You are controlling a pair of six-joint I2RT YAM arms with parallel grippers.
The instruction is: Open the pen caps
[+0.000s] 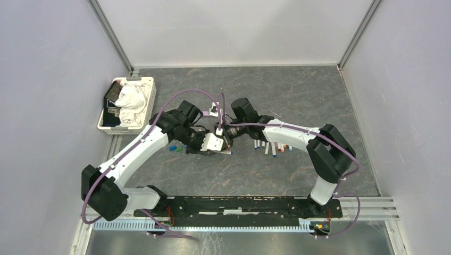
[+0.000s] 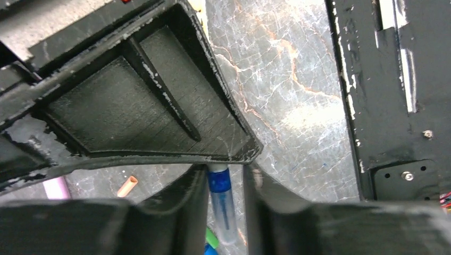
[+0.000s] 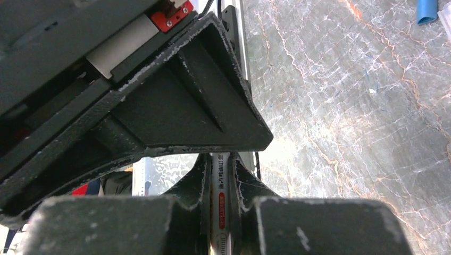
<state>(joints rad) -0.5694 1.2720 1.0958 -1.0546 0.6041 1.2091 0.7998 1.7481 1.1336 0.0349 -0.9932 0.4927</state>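
Both grippers meet over the middle of the table. My right gripper [image 1: 227, 135] [image 3: 219, 175] is shut on a white pen barrel [image 3: 220, 199] with a red label. The capped end of that pen, a clear pen cap [image 2: 227, 212] with a blue collar [image 2: 219, 180], lies between the fingers of my left gripper [image 1: 215, 143] [image 2: 225, 178]. The left finger sits against the cap. A thin strip of table shows between the cap and the right finger. Loose pen caps lie below: orange [image 2: 127, 186], green [image 2: 212, 238], blue [image 1: 173, 148].
Several more white pens [image 1: 271, 147] lie in a row under the right arm. A white basket [image 1: 150, 101] with a crumpled cloth stands at the back left. Another blue cap [image 3: 427, 10] lies apart on the marbled table. The black base rail [image 1: 239, 204] runs along the near edge.
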